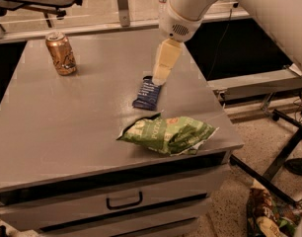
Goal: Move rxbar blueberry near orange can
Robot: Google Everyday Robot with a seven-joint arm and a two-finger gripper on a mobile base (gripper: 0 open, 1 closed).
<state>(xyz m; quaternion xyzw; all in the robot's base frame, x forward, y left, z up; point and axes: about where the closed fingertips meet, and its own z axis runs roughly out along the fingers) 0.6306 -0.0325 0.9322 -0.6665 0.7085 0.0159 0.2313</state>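
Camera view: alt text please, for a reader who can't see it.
The robot arm's tool hangs at the far end of the rxbar blueberry, which lies flat near the middle of a grey drawer cabinet. The orange can stands upright near the far left corner, and a green chip bag lies near the front edge.

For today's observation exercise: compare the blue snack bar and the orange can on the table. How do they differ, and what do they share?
The rxbar blueberry lies flat; the orange can stands upright. The bar is navy, the can copper-orange. The gripper hangs over the bar's far end; the can stands apart, far left. Both rest on the grey table.
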